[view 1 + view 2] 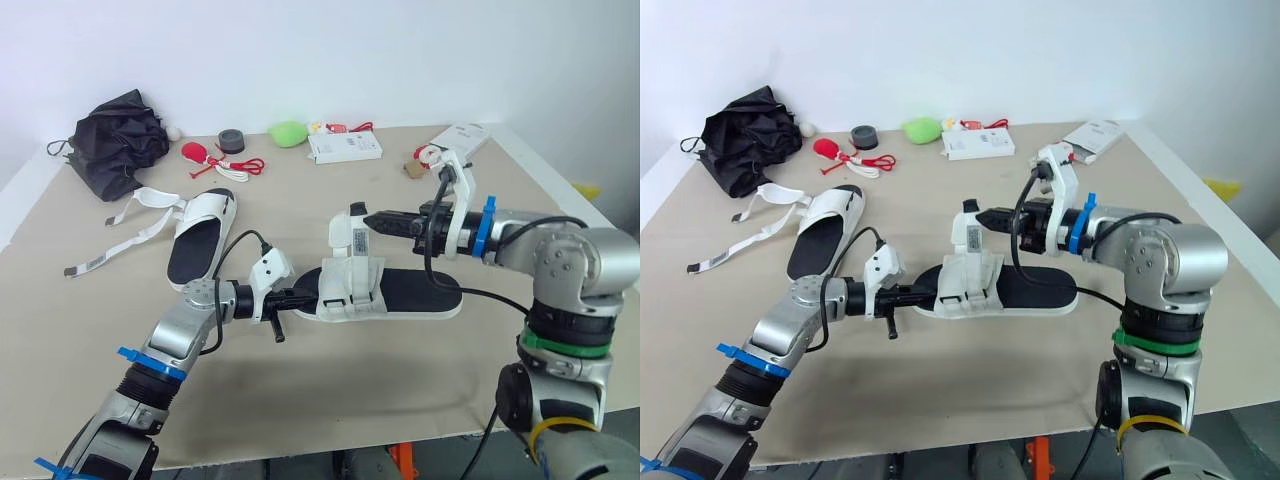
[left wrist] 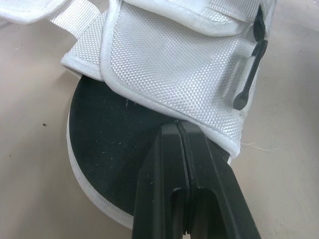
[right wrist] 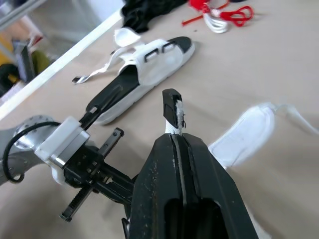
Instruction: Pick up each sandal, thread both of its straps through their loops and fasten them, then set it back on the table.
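Note:
A white sandal with a black sole (image 1: 405,293) lies at the table's middle. My left gripper (image 1: 308,297) is at its near-left end, shut on the hem of the white upper (image 2: 169,64) where it meets the sole (image 2: 109,149). My right gripper (image 1: 368,219) hovers above the sandal, shut on one strap (image 3: 171,110), whose end sticks up past the fingertips. The strap (image 1: 357,235) rises upright from the upper. A second sandal (image 1: 200,238) lies to the left, its long straps (image 1: 128,215) loose on the table.
Along the back of the table lie a black bag (image 1: 118,140), red trinkets (image 1: 198,153), a tape roll (image 1: 231,141), a green object (image 1: 288,132), a white box (image 1: 344,148) and a booklet (image 1: 460,138). The table's front edge (image 1: 330,450) is near.

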Controlling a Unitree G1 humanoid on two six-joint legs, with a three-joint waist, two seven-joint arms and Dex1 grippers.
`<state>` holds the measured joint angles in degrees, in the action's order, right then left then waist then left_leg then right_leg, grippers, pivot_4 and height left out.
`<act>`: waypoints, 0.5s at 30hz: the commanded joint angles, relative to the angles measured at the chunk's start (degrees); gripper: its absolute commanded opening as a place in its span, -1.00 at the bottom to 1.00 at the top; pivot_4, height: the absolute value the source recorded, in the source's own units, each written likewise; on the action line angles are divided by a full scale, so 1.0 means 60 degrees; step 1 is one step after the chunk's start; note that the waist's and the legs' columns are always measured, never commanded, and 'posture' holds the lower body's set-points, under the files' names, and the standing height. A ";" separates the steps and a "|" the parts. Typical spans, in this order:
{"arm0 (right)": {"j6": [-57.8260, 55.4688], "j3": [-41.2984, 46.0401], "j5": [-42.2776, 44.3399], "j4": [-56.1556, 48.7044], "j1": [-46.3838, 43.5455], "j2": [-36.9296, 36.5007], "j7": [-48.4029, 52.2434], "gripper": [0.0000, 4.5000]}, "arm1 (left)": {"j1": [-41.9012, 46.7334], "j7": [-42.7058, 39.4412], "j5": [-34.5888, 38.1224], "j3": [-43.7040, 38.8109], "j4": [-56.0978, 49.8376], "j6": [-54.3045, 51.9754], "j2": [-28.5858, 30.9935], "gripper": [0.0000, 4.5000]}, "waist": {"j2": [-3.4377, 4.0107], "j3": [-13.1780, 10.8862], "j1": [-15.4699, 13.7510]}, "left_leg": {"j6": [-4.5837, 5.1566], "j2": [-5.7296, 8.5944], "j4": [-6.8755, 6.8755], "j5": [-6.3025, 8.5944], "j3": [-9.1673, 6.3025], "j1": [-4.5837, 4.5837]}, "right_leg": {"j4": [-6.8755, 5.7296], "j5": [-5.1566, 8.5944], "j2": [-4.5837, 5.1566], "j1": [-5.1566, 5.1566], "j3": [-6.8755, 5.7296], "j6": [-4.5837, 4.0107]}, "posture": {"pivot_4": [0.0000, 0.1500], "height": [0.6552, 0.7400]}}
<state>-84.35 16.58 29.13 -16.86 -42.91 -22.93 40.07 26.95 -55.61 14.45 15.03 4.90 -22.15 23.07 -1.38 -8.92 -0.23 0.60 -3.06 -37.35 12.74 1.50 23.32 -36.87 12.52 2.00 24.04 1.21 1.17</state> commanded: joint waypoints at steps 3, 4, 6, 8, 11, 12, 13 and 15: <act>0.0456 -0.0038 0.0032 0.0029 0.0228 0.0560 -0.0911 -0.98 | -0.0053 -0.0017 -0.0414 0.0328 0.0564 -0.0064 0.0031 -1.00 | 0.0000 0.0000 0.0019 | 0.0001 0.0000 0.0000 -0.0001 -0.0001 0.0000 | -0.0001 0.0000 0.0000 0.0001 0.0000 0.0000 | 1.00 1.00; 0.0549 -0.0054 -0.0012 0.0191 0.0230 0.0569 -0.0995 -0.98 | -0.0038 -0.0014 -0.0414 0.0338 0.0576 -0.0056 0.0024 -1.00 | 0.0000 0.0000 0.0020 | 0.0001 0.0000 0.0000 -0.0001 0.0000 0.0001 | -0.0002 0.0000 0.0000 0.0001 0.0000 0.0000 | 1.00 1.00; 0.0771 -0.0033 -0.0154 0.0604 0.0237 0.0521 -0.1168 -0.98 | -0.0039 0.0000 -0.0408 0.0347 0.0564 -0.0053 0.0022 -1.00 | -0.0001 0.0001 0.0018 | 0.0002 0.0001 0.0000 -0.0001 -0.0001 0.0001 | -0.0002 0.0000 0.0000 0.0000 0.0000 0.0000 | 1.00 1.00; 0.1033 -0.0045 -0.0189 0.0851 0.0308 0.0342 -0.1253 -0.98 | -0.0083 0.0003 -0.0409 0.0335 0.0516 -0.0056 0.0032 -1.00 | -0.0001 0.0001 0.0018 | 0.0002 0.0003 0.0000 -0.0001 0.0000 0.0000 | -0.0001 0.0000 0.0001 -0.0001 0.0001 0.0000 | 1.00 1.00; 0.1293 -0.0094 -0.0219 0.1107 0.0411 0.0140 -0.1290 -0.98 | -0.0184 0.0000 -0.0408 0.0317 0.0433 -0.0070 0.0061 -1.00 | -0.0001 0.0001 0.0016 | 0.0002 0.0003 0.0001 -0.0001 -0.0001 0.0002 | -0.0001 0.0003 0.0000 0.0000 0.0001 -0.0003 | 1.00 1.00; 0.1371 -0.0153 -0.0201 0.1182 0.0444 0.0108 -0.1326 -0.98 | -0.0220 -0.0003 -0.0411 0.0319 0.0404 -0.0075 0.0071 -1.00 | -0.0001 0.0001 0.0018 | 0.0003 0.0003 0.0002 -0.0001 -0.0001 0.0003 | -0.0001 0.0005 0.0000 0.0000 0.0002 -0.0003 | 1.00 1.00; 0.1496 -0.0256 -0.0212 0.1248 0.0492 0.0064 -0.1361 -0.98 | -0.0247 -0.0002 -0.0414 0.0319 0.0381 -0.0081 0.0077 -1.00 | -0.0001 0.0001 0.0022 | 0.0002 0.0003 0.0003 -0.0001 0.0000 0.0003 | -0.0001 0.0007 0.0000 0.0000 0.0003 -0.0003 | 1.00 1.00; 0.1766 -0.0445 -0.0312 0.1556 0.0551 0.0055 -0.1470 -0.98 | -0.0278 0.0002 -0.0418 0.0312 0.0345 -0.0100 0.0081 -1.00 | -0.0001 0.0001 0.0022 | 0.0003 0.0003 0.0007 -0.0001 -0.0001 0.0002 | -0.0001 0.0008 -0.0002 0.0001 0.0003 -0.0002 | 1.00 1.00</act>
<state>-76.52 14.81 27.69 -8.42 -39.66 -21.80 32.07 27.12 -56.35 14.11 15.27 5.18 -21.19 23.02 -1.39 -8.91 -0.10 0.62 -3.05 -37.30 12.74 1.49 23.34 -36.88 12.57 1.98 24.05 1.23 1.15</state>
